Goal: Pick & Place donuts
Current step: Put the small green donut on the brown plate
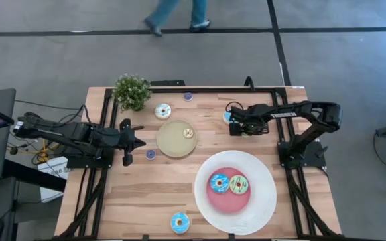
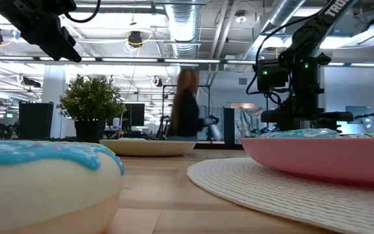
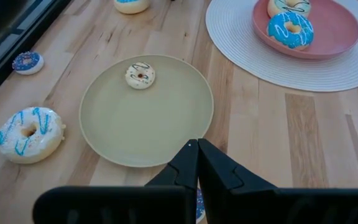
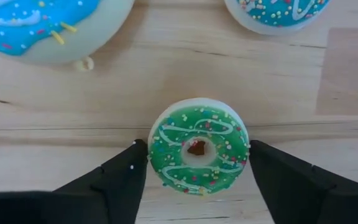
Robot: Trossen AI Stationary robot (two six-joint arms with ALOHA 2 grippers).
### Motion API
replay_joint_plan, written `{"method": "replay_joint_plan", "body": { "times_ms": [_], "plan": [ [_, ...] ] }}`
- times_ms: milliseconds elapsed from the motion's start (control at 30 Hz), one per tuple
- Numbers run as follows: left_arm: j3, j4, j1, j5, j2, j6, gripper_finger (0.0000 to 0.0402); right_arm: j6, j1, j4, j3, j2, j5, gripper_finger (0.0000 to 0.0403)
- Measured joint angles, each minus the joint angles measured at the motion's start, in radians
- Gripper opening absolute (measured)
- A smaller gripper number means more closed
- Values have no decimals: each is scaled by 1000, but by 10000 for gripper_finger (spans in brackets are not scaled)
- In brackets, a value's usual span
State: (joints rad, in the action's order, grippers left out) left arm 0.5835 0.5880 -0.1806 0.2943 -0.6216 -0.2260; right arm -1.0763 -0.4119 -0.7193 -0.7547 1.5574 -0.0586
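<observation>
Straddling a small green-iced donut (image 4: 199, 148), the right hand (image 4: 197, 180) sits low over the far right of the bench (image 1: 146, 194). Its two fingers stand wide, one on either side of the ring with a narrow gap each way, and nothing is gripped yet. The left hand (image 3: 196, 163) waits at the left edge, fingers pressed together and empty, just left of the tan plate (image 3: 166, 124).

Risks from here, as judged:
- The ring lies close to the fingertips, not deep between the fingers; a closure could pinch only its edge and squirt it out.
- Two more donuts lie just beyond it in the right wrist view, a blue-iced one (image 4: 42, 25) and a teal-iced one (image 4: 278, 12). Any forward drift while closing could nudge them.
- The iced top is dotted with sprinkles, so a light grip may slip on lifting.

Placed so far: two iced donuts on the pink-centred white plate (image 1: 263, 201), and one small cream donut (image 3: 140, 74) on the tan plate.

Hard to make out: in the high view the arm covers the green donut almost entirely. Both neighbouring donuts are cut off by the frame in the right wrist view. Finger contact with the bench cannot be confirmed.
</observation>
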Motion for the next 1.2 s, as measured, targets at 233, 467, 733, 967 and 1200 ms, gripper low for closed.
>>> {"method": "replay_joint_plan", "body": {
  "times_ms": [233, 467, 733, 967, 1200],
  "plan": [
    [0, -3, 0, 0, 0, 0, 0, 1, 1, 2, 0, 0, 7, 211],
    [0, -3, 0, 0, 0, -3, 0, 2, 4, 0, 0, 0, 10, 182],
    [0, -3, 0, 0, 0, -3, 0, 10, 73, 32, -62, -26, 35, 172],
    [0, -3, 0, 8, 0, -2, 0, 124, 198, 445, -170, -64, 37, 173],
    [1, -3, 0, 9, 0, 2, 0, 276, 229, 520, -459, 129, 34, 173]
  ]
}}
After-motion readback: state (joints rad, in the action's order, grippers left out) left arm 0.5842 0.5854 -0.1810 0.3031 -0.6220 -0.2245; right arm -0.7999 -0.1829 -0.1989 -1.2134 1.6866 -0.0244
